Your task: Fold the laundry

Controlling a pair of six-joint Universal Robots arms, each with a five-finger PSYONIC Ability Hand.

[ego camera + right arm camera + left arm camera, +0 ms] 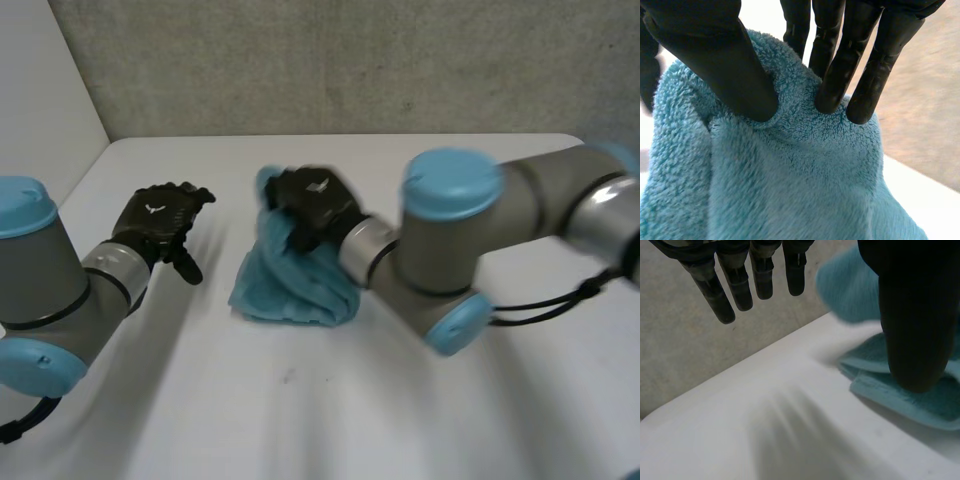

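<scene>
Where the towel [290,285] peaks, the right robot hand [312,205] pinches it.

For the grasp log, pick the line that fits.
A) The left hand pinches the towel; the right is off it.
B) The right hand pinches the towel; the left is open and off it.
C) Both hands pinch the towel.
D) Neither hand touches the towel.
B: the right hand pinches a bunch of the blue towel between thumb and fingers, while the left hand is open beside it, clear of the cloth.
</scene>
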